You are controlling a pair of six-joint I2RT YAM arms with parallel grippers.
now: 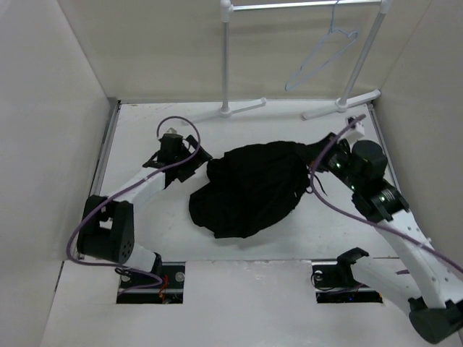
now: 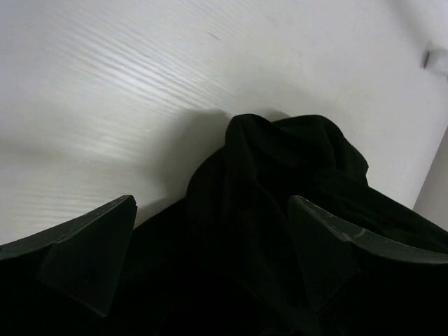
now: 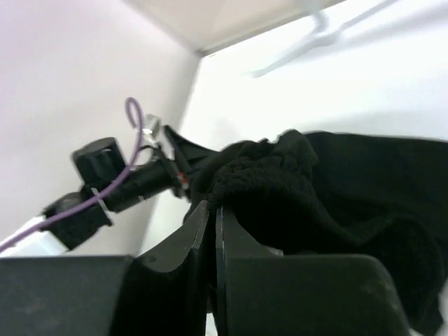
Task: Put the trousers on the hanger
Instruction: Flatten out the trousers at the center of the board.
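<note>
- The two arm bases are seen at the near edge of the white table (image 1: 155, 242), the left arm reaching in from the left and the right arm from the right.
- A purple cable (image 1: 172, 118) is looped above the left arm's wrist.
- The left gripper (image 2: 212, 210) is held low at the left edge of the trousers with its fingers (image 2: 94, 255) spread wide apart. Black cloth lies between and beneath them, and nothing is pinched.
- The right gripper (image 3: 213, 210) is held high at the right edge of the trousers. Its fingers are pressed together, and a raised bunch of black cloth is gathered right at their tips, so it appears to be nipped there.
- The trousers (image 1: 249, 188) hang crumpled and black from the right gripper, well above the table, between the two grippers and touched by both. The legs cannot be told apart in the folds.
- Beyond the trousers, the feet of the white rail stand (image 1: 226, 65) are planted at the far edge of the table.
- The hanger (image 1: 322, 56) is hung by its hook from the stand's top rail, tilted, well apart from the trousers, and no cloth is carried on it.
</note>
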